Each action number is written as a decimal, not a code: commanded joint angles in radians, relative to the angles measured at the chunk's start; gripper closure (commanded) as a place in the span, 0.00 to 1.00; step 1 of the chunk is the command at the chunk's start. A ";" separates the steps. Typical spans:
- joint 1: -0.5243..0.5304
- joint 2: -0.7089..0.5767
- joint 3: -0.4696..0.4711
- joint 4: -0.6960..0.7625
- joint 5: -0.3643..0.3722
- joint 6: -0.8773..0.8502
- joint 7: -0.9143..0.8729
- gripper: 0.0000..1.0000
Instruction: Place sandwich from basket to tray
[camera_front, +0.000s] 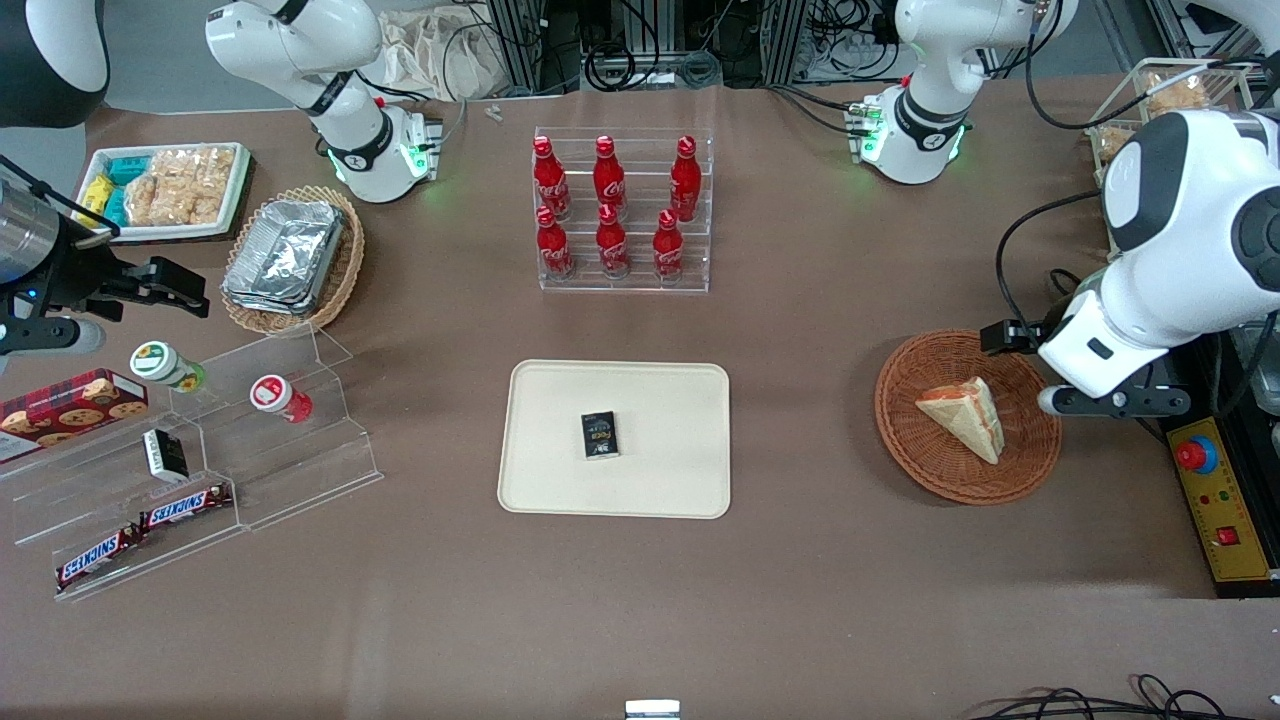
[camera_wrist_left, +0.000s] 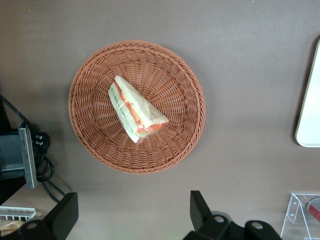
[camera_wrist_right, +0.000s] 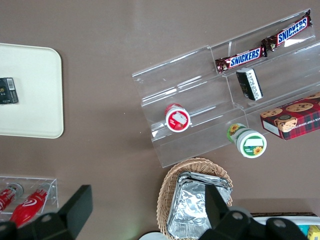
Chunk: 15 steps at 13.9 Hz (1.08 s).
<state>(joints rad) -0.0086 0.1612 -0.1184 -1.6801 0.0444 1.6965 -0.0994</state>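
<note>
1. The sandwich (camera_front: 965, 415) lies on its side in the round wicker basket (camera_front: 905, 440), toward the working arm's end of the table.
2. The left gripper (camera_front: 1110, 402) hangs beside the basket rim, above table level. Its fingers (camera_wrist_left: 64, 216) are spread wide and hold nothing.
3. Current step: approach. The pick is not yet made.
4. Next move, as judged: centre the jaws over the wedge, descend, then close across the bread faces with light force.
5. The cream tray (camera_front: 560, 480) sits mid-table, well apart from the basket. A small black packet (camera_front: 599, 435) lies on it; its print is unreadable.
6. Legible writing: "SNICKERS" on the bars (camera_wrist_right: 262, 46); "Coca-Cola" script on the red bottles (camera_front: 612, 205).
</note>
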 joint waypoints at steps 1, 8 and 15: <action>-0.001 0.030 -0.003 0.039 -0.005 -0.005 0.000 0.00; 0.006 0.117 0.008 0.055 -0.012 0.078 -0.314 0.00; 0.048 0.046 0.022 -0.315 -0.015 0.486 -0.552 0.00</action>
<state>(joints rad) 0.0338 0.2624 -0.0970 -1.8842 0.0384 2.0910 -0.6000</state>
